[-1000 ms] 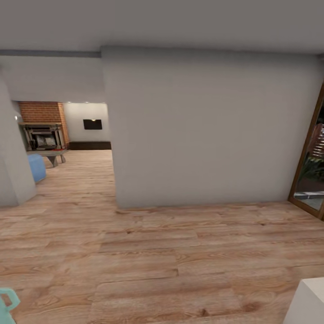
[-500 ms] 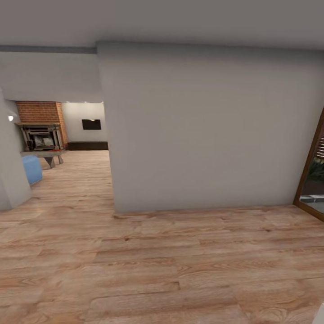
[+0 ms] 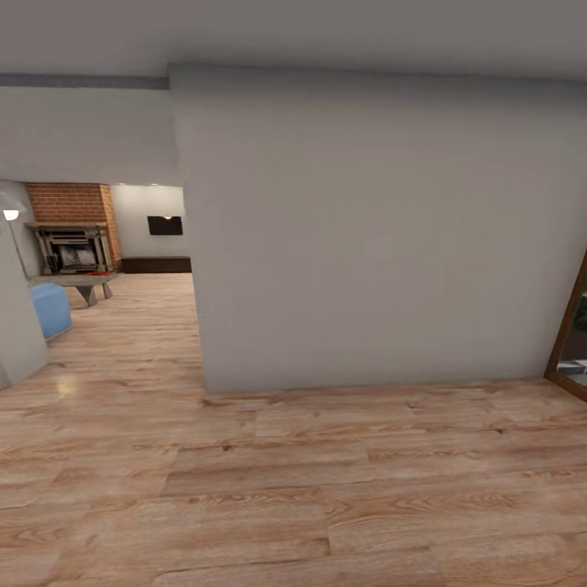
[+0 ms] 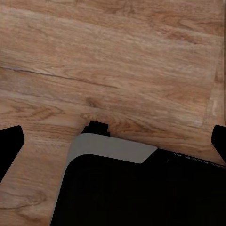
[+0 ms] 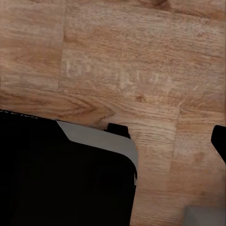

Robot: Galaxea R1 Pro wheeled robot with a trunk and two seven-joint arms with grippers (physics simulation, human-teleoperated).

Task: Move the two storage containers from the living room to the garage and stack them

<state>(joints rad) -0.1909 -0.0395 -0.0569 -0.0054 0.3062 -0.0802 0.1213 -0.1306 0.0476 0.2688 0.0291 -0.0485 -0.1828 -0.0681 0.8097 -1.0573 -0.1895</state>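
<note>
Ahead of you in the head view: a plain pale grey wall block [image 3: 375, 228], its foot meeting the light wood-plank floor [image 3: 293, 489].

To the left of that wall: an opening onto the living room [image 3: 122, 269]. Through it you have a red brick fireplace with a carved stone surround [image 3: 72, 232], a low grey bench-like surface [image 3: 75, 282] in front of it, a rounded blue sofa end [image 3: 50, 308], a long dark wooden cabinet [image 3: 156, 264] along the far wall, and a small dark rectangular panel [image 3: 165, 225] above it.

Far right edge: a wood-framed glass door [image 3: 572, 334].

Storage containers: small red patches on the low surface near the fireplace, too small to identify as them.

Left end effector [image 4: 113, 141]: black fingertips [image 4: 10, 141] at opposite edges of the left wrist view, spread wide, holding nothing; wood planks and the robot's dark base [image 4: 141, 193] beneath.

Right end effector: one black fingertip [image 5: 219, 139] at the edge of the right wrist view, above planks and the dark base; you cannot tell its opening.
</note>
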